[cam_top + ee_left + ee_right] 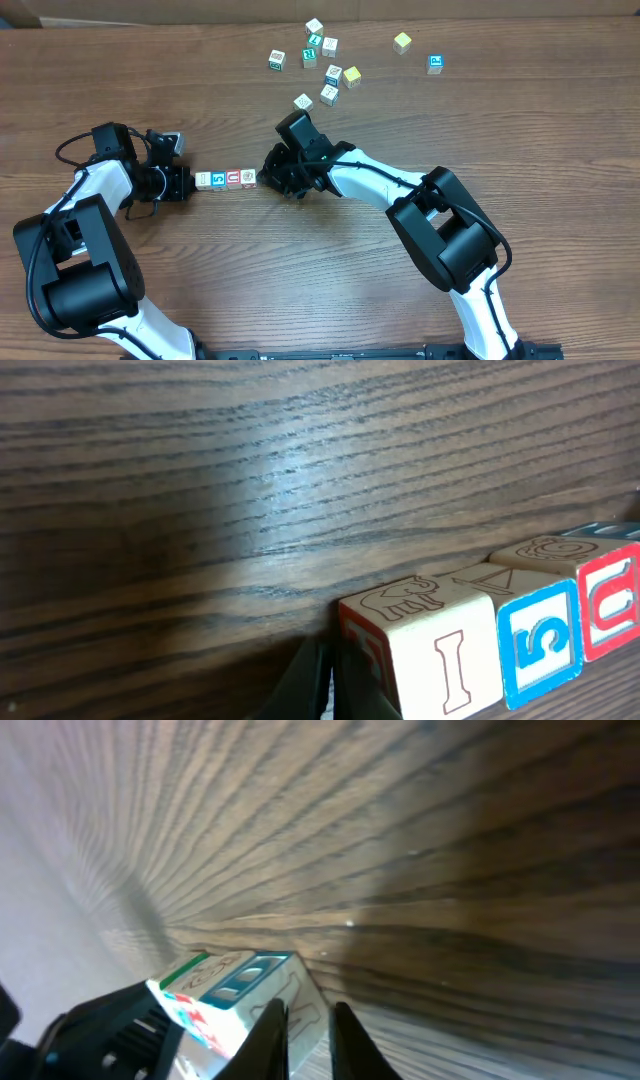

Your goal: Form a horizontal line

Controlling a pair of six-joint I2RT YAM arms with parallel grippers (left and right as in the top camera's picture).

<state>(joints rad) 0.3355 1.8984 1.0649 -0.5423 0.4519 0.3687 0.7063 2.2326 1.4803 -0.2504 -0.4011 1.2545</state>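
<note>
Table (300, 290): smooth wood. Left gripper (188, 183) fingers together, butting the row (226, 179) at its left end. Right gripper (272, 177) at the right end, nearly shut. Spare blocks (330, 75) scattered far side: probably light, rigid and slick, so pinch opposite flat faces.

1. This is looking like a robotics lab bench: a left arm (80, 250) and a right arm (440, 230) are standing at a wood-grain table (300, 290).
2. A black cable (68, 150) is looping loose.
3. Toy letter blocks (333, 73) are lying scattered.
</note>
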